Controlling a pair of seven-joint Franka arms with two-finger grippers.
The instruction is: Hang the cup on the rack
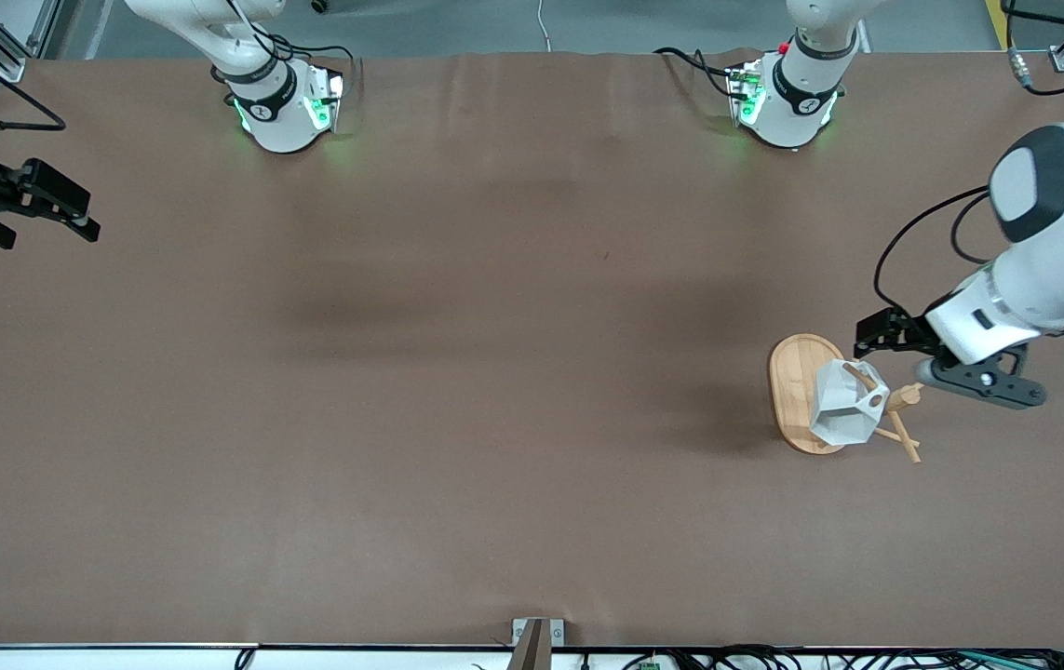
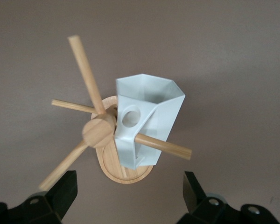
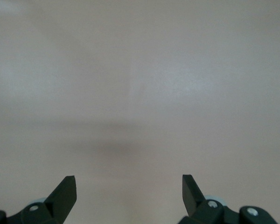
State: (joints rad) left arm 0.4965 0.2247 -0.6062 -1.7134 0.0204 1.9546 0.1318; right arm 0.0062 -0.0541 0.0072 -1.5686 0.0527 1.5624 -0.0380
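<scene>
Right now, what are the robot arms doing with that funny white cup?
The cup is hanging on the rack, with one wooden peg poking through the hole in its handle. The left end effector is open beside the rack at the left arm's end of the table and holds nothing. The right end effector is open too, waiting at the right arm's end.

Cup [image 2: 151, 123] — white, matt, plastic-looking, smooth flat facets showing soft shading. Rack [image 2: 100, 130] — pale wood, smooth, base [image 1: 792, 391] showing faint grain and a low sheen. Table [image 1: 457, 391] — brown matt covering, looking like paper or cloth, lying slightly rippled. Arm shells [image 1: 1053, 261] showing glossy white; gripper fingers [image 2: 60, 191] looking matt black.
</scene>
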